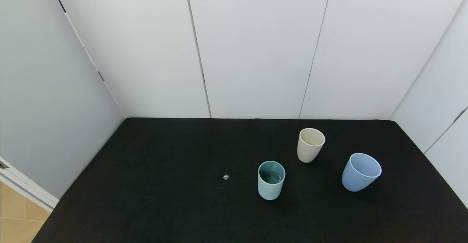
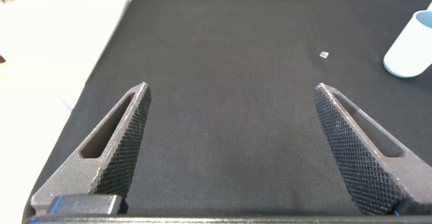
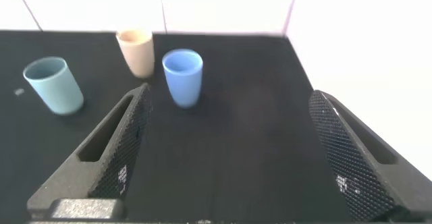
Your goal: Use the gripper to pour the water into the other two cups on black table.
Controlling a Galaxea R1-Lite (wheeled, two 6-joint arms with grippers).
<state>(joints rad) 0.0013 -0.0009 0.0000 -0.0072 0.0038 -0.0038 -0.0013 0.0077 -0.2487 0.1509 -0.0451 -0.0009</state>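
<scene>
Jaws: both wide open, holding nothing | left gripper (image 2: 229,150), right gripper (image 3: 226,156) near edge | teal cup (image 1: 271,180), blue cup (image 1: 361,172), beige cup (image 1: 310,144) upright, apart, right side of black table (image 1: 146,199) — room to grasp.

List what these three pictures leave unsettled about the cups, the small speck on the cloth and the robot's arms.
- Water: the beige cup interior shows no visible liquid; its level cannot be told.
- Teal cup: cut by the edge in the left wrist view.
- Small grey speck: too small to identify.
- Arms: outside the head view; only the open left gripper and right gripper show, above the black table.
- Blue cup: contents unclear.
</scene>
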